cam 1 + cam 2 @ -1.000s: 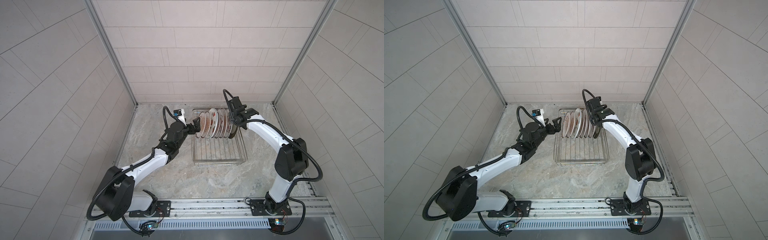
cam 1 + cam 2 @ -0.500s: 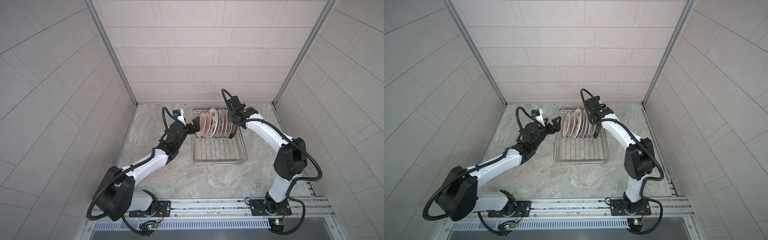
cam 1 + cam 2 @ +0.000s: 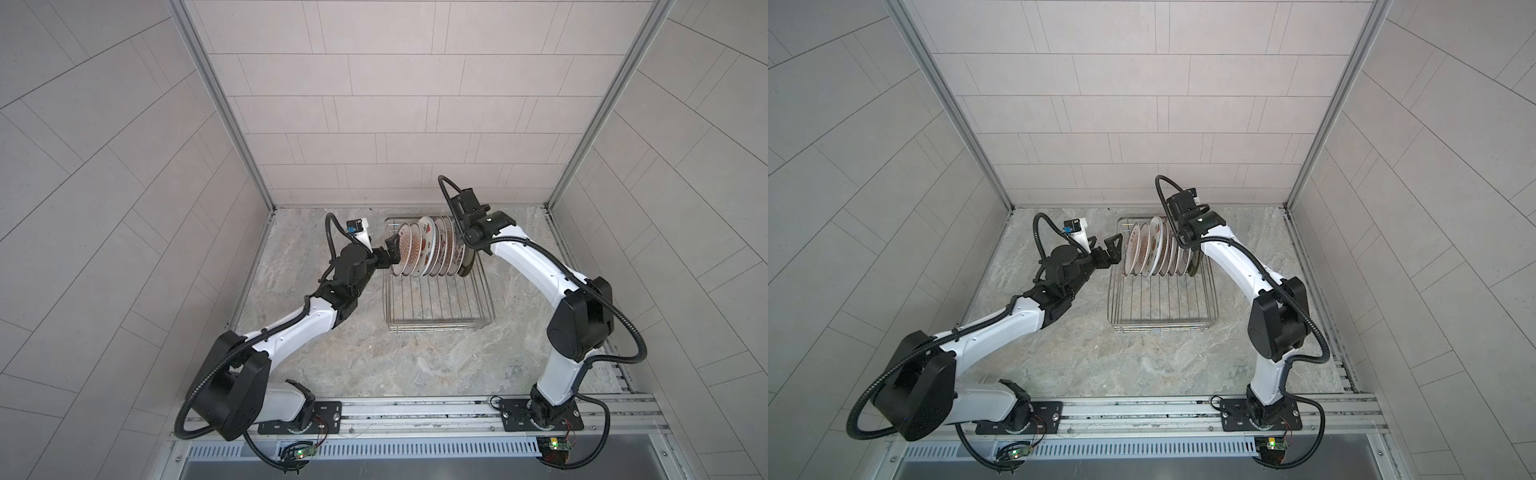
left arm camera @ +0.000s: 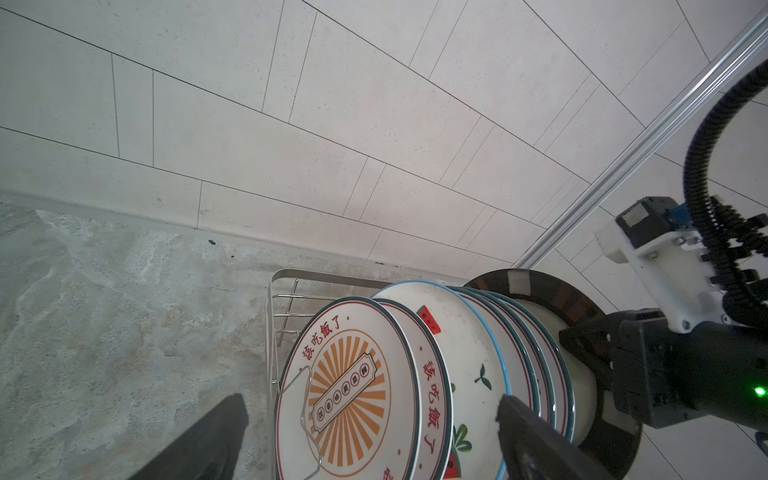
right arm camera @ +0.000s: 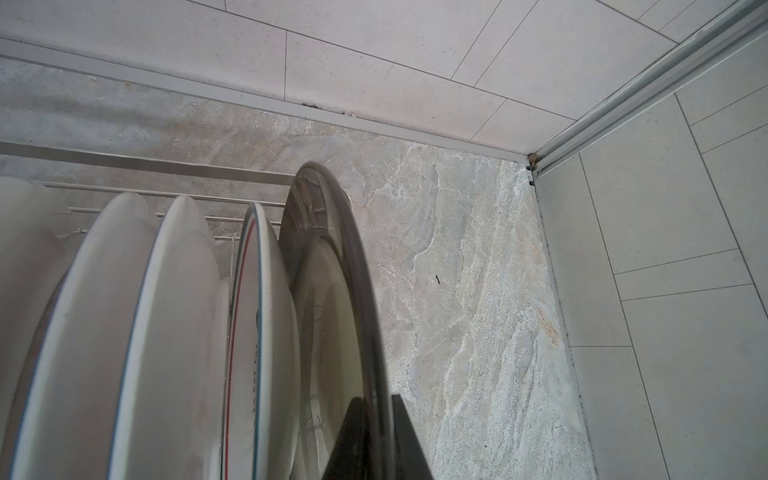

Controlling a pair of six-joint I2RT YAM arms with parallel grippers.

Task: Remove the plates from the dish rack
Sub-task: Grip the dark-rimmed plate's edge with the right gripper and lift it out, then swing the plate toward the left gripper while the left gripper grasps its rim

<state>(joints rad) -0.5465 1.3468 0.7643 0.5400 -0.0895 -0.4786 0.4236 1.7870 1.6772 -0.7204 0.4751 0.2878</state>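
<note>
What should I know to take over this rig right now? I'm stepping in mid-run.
Grippers: the left gripper is open beside the sunburst plate at the row's left end, holding nothing; the right gripper is shut on the rim of the dark-rimmed plate at the right end.
Things: the plates all stand upright in the dish rack.
Done: none unloaded yet.
Left: every plate.

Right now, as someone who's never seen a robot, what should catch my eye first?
A row of printed plates stands on edge at the far end of a wire rack. The right hand pinches the dark plate at the row's right end; the open left hand hovers at its left end.
</note>
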